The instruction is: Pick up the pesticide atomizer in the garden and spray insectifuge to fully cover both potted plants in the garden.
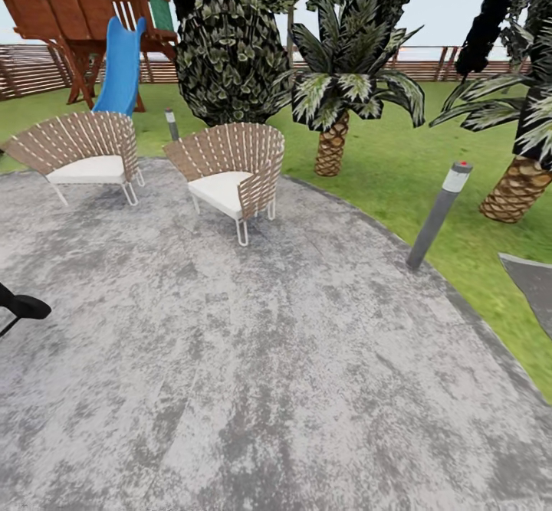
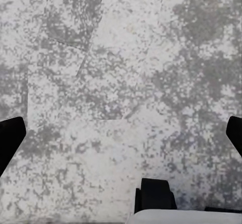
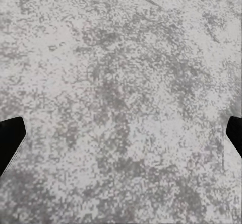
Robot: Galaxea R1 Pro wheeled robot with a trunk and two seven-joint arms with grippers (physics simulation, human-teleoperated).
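Note:
The pesticide atomizer and both potted plants are out of view. I stand in the garden on the round mottled grey stone patio [image 1: 291, 373], with lawn [image 1: 399, 166] beyond it. My left gripper [image 2: 121, 138] hangs open over bare patio stone, its dark fingers [image 2: 10, 138] far apart at the picture's sides, nothing between them. My right gripper [image 3: 121, 138] is open too, fingers [image 3: 9, 136] spread wide above the same stone, holding nothing.
Two wicker chairs [image 1: 230, 170] [image 1: 84, 151] stand at the patio's far side. Grey bollard lamps [image 1: 438, 216] [image 1: 171, 123] mark its rim. Palms [image 1: 341, 105] [image 1: 521, 181], a dark shrub [image 1: 230, 55], a playset with blue slide [image 1: 121, 67] and the fence [image 1: 31, 67] lie beyond. A black object [image 1: 23, 308] pokes in at the left.

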